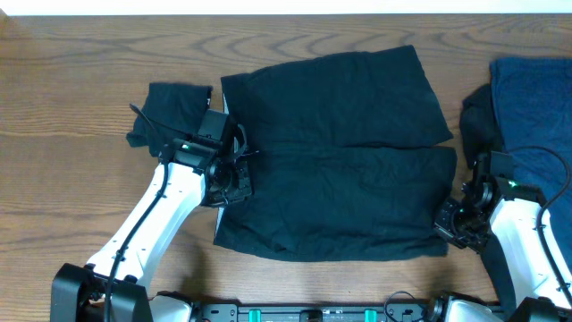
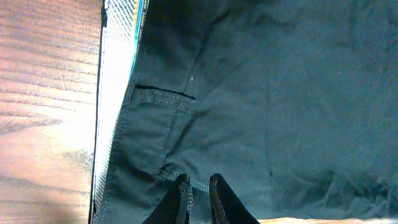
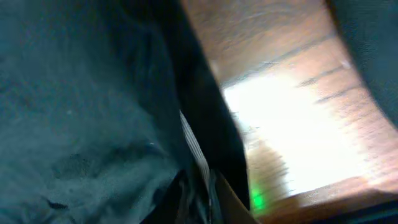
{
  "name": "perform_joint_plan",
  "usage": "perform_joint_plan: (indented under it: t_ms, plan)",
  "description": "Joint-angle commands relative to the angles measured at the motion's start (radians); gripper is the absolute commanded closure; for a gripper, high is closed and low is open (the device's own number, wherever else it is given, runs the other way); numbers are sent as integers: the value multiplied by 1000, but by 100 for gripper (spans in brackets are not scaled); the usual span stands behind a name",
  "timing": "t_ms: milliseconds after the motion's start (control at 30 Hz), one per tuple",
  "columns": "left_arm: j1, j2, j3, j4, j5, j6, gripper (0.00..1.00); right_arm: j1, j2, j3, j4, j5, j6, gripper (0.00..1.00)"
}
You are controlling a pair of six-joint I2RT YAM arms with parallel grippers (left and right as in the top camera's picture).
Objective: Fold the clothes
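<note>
A large plain black garment [image 1: 340,161] lies spread in the middle of the table, its upper half slanted over the lower half. My left gripper [image 1: 234,172] rests at its left edge. In the left wrist view the fingers stand a narrow gap apart [image 2: 198,182] over the black garment [image 2: 261,93], beside its pale grey-white inner edge [image 2: 115,74]; nothing is pinched. My right gripper [image 1: 450,219] is at the garment's lower right corner. In the blurred right wrist view a pale edge strip [image 3: 193,146] runs down between the close-set fingers [image 3: 202,183].
A small black cloth [image 1: 174,107] lies left of the big garment, close behind my left arm. A navy-blue garment [image 1: 536,107] lies at the right edge with black cloth [image 1: 475,121] beside it. Bare wooden table [image 1: 71,72] shows on the left.
</note>
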Motion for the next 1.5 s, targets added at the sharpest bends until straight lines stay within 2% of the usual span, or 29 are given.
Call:
perform_joint_plan:
  t_ms: [0,67,100,133,167,400,933,1133,1200,1267,1400,1467]
  plan:
    - [2,1,4,-16,8,2,86,16,-1,8,5,66,32,79]
    - [2,1,4,-19,8,19,86,15,-1,-3,14,76,51,24]
    - [2,1,4,-19,8,26,87,14,-1,-7,13,75,61,7]
    - [1,1,4,-19,8,33,86,14,-1,-7,10,68,63,1]
    - [2,1,4,-19,5,33,86,14,-1,-7,6,47,63,1]
    - [2,1,4,-18,5,36,86,14,-1,-9,-83,-166,63,1]
    - [2,1,4,-18,4,37,86,14,-1,-155,43,-159,163,1]
    - [1,1,4,-21,4,37,86,13,-1,-216,152,-152,198,7]
    - [2,1,4,-22,4,46,86,13,-1,-216,160,-141,198,11]
    - [2,1,4,-22,4,55,86,13,-1,-216,166,-134,197,21]
    - [2,1,4,-23,-3,55,85,13,-1,-216,167,-134,182,47]
    - [2,1,4,-32,-8,55,85,13,-1,-216,167,-134,173,63]
